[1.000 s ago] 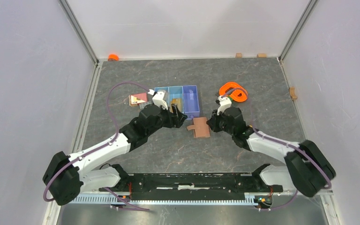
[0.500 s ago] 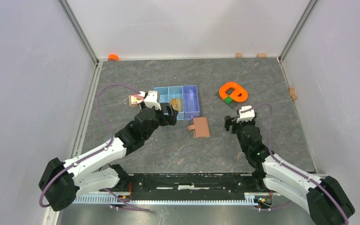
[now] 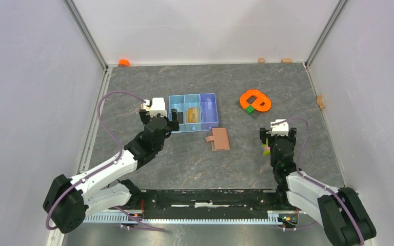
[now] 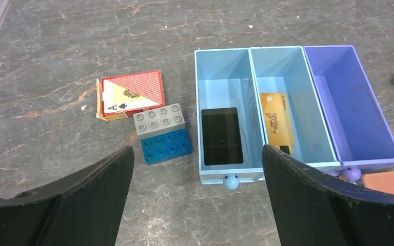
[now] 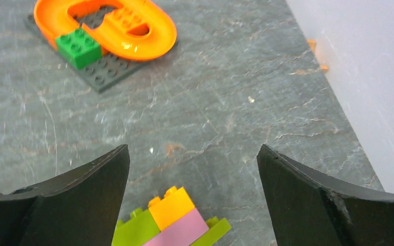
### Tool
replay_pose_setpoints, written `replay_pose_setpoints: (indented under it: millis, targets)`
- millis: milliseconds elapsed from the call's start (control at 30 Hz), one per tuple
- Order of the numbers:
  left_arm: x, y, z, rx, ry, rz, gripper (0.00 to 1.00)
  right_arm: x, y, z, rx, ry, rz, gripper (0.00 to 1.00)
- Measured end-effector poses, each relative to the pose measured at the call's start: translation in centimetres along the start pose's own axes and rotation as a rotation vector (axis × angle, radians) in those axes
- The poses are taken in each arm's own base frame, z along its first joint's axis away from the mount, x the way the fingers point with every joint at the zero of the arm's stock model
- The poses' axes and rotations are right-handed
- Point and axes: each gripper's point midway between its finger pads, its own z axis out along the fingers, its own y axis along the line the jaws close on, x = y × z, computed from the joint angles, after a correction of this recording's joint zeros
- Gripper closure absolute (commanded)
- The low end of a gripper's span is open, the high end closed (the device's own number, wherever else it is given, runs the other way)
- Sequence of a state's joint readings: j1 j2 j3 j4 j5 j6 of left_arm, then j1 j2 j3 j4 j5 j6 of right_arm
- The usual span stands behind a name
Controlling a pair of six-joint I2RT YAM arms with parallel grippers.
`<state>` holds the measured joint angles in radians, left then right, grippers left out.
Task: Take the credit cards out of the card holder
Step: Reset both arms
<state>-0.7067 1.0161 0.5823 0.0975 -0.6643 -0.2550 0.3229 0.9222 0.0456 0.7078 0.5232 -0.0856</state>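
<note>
The salmon-brown card holder [image 3: 218, 139] lies flat and closed on the table between the arms; one corner [image 4: 387, 183] shows in the left wrist view. A black credit card [image 4: 221, 136] lies in the left compartment of the blue tray [image 4: 250, 48]. A tan credit card [image 4: 277, 122] lies in the middle compartment. My left gripper [image 4: 196, 149] hovers open at the left side of the tray, with nothing between its fingers. My right gripper [image 5: 192, 148] is open and empty, well to the right of the card holder.
A red playing-card box [image 4: 131, 92] and a grey-and-blue brick pair [image 4: 162, 133] lie left of the tray. An orange track with a green brick [image 5: 77, 47] sits far right. A yellow, pink and green brick stack [image 5: 172, 220] lies under the right gripper. Walls surround the table.
Both arms have moved sideways: the left from over the tray toward the left, the right away from the card holder to the right. Both grippers have opened wide.
</note>
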Motion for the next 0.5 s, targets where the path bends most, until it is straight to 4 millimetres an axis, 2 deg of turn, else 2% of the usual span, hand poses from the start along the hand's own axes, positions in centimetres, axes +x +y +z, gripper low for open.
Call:
replay_pose_setpoints:
  millis: [100, 267, 333, 433, 500]
  targets:
    - [0.0, 0.4, 0.3, -0.026, -0.013, 0.03, 0.0, 1.7, 0.3, -0.2, -0.026, 0.026, -0.053, 0.02]
    - [1.1, 1.4, 0.7, -0.07, -0.014, 0.08, 0.0, 0.3, -0.1, 0.9, 0.008, -0.042, -0.033, 0.08]
    - [1.3, 1.8, 0.7, -0.093, -0.01, 0.09, 0.0, 0.9, -0.5, 1.2, 0.034, -0.025, -0.046, 0.08]
    - [1.1, 2.1, 0.7, -0.109, -0.019, 0.09, 0.0, 2.3, -1.0, 1.3, 0.057, 0.019, -0.101, 0.02]
    - [1.0, 2.1, 0.7, -0.112, -0.021, 0.096, 0.0, 2.1, -1.1, 1.5, 0.062, 0.007, -0.118, 0.02]
